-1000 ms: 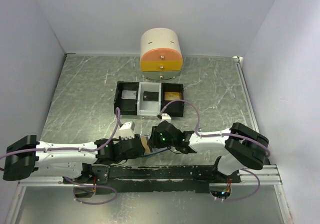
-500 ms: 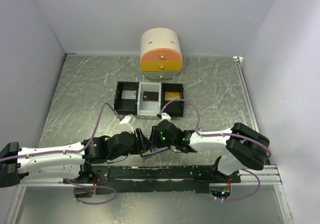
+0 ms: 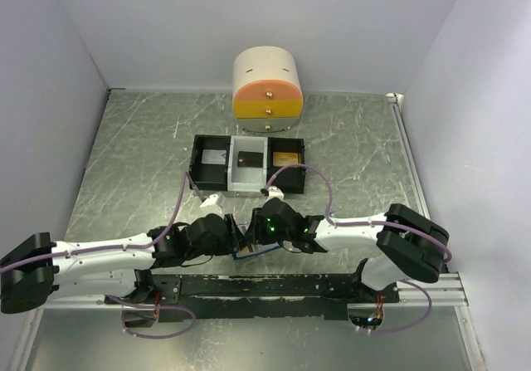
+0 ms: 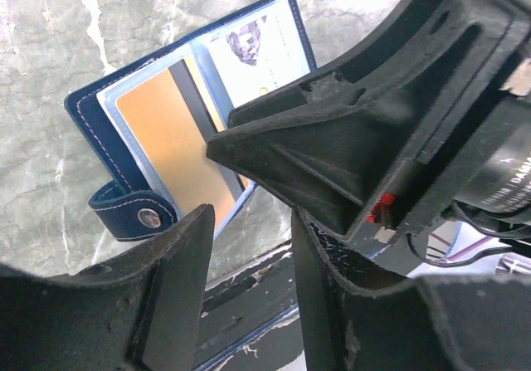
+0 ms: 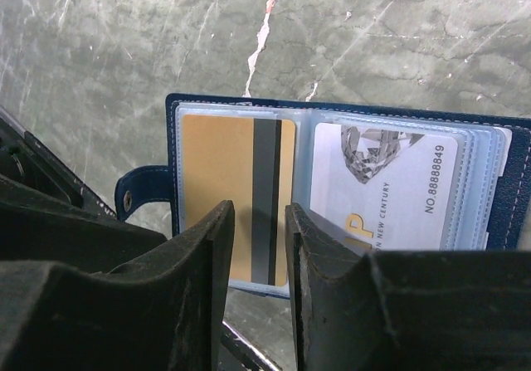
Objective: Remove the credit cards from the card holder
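The card holder lies open and flat on the table near its front edge, dark blue outside with clear pockets and a snap tab. One of the credit cards, tan-gold with a grey stripe, sits in the left pocket. A white printed card sits in the right pocket. My right gripper hovers over the holder's near edge, jaws a narrow gap apart with nothing between them. My left gripper is open beside the tab end, close to the right gripper's body. From above, both grippers crowd over the holder.
A black-and-white three-compartment tray stands behind the grippers, with small items in it. A rounded cream, orange and yellow drawer unit stands at the back. A black rail runs along the front edge. White walls enclose the table.
My left gripper has moved right and forward to the card holder, ending close against the right gripper, and its jaws have narrowed a little. The right arm has hardly moved.
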`<action>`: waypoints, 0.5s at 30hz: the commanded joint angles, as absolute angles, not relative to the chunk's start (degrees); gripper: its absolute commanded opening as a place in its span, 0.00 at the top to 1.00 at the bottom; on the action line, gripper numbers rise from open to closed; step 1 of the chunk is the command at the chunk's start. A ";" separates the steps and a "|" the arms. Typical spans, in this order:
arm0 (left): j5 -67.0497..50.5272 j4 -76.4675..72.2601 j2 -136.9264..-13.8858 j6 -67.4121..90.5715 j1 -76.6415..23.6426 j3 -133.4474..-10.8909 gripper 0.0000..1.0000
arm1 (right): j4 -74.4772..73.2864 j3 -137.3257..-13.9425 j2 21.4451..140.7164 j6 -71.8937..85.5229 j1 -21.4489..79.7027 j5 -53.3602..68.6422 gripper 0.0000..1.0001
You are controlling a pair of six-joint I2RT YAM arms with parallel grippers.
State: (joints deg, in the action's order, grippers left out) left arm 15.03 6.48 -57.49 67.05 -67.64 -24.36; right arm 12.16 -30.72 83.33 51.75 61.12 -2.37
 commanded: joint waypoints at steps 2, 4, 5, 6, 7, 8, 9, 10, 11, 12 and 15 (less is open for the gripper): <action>16.24 3.99 -59.37 67.21 -66.30 -24.85 0.48 | 11.31 -31.15 81.97 51.73 60.88 -2.68 0.68; 16.19 3.03 -60.51 67.33 -65.15 -24.81 0.50 | 11.31 -30.94 81.46 51.80 60.87 -2.63 0.68; 16.29 2.92 -61.19 67.31 -64.71 -25.01 0.50 | 11.52 -30.55 81.20 51.97 60.85 -2.70 0.68; 16.59 3.10 -61.91 67.54 -64.55 -25.27 0.51 | 11.93 -30.08 80.93 52.06 60.83 -2.79 0.68; 16.95 3.39 -62.70 67.79 -64.44 -25.42 0.52 | 12.10 -29.71 80.79 52.19 60.83 -2.82 0.68; 17.29 3.59 -63.82 67.87 -64.35 -25.58 0.52 | 12.09 -29.61 80.75 52.01 60.76 -2.54 0.68; 17.98 3.91 -64.80 67.90 -64.34 -25.79 0.54 | 11.97 -29.73 81.00 51.69 60.67 -1.98 0.68; 18.98 5.03 -66.07 68.34 -64.34 -26.07 0.56 | 11.44 -30.00 81.50 51.46 60.63 -1.65 0.68; 19.60 6.62 -67.42 68.82 -64.34 -26.88 0.58 | 10.91 -30.31 81.88 51.36 60.61 -1.48 0.69; 19.92 8.20 -68.82 68.60 -64.34 -27.77 0.60 | 10.82 -30.54 82.24 51.05 60.57 -1.35 0.69; 19.74 11.46 -72.60 67.77 -64.41 -30.02 0.67 | 10.33 -31.11 82.58 50.53 60.41 -1.25 0.70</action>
